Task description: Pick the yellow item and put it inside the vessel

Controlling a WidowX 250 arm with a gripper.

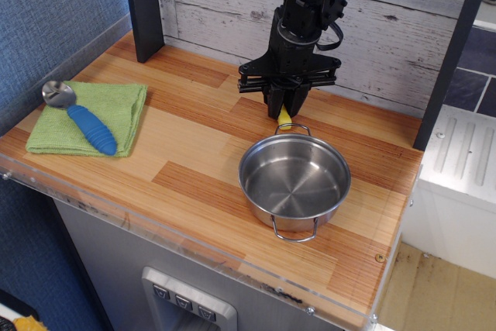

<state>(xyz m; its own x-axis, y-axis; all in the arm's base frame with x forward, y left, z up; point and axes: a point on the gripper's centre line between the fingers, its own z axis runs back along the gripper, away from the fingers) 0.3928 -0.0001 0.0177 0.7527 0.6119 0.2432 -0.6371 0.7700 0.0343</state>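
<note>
Black robot claw (285,108) was down w/ jaws pinched on the small bright yellow ridged stick (285,118), only its lower tip showing below the fingers. Stick sat on the wooden counter (194,160) just behind the far loop handle of the round shiny steel pot (294,180). Stick's long axis apparently ran back-to-front toward the pot, so the carry looked like lift, then short shift toward cam.

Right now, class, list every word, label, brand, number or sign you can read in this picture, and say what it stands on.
None can be read.
Pot, blue spoon, green cloth, yellow stick, claw: no print shows.
Buttons below the counter: any marks are too small to read.
</note>
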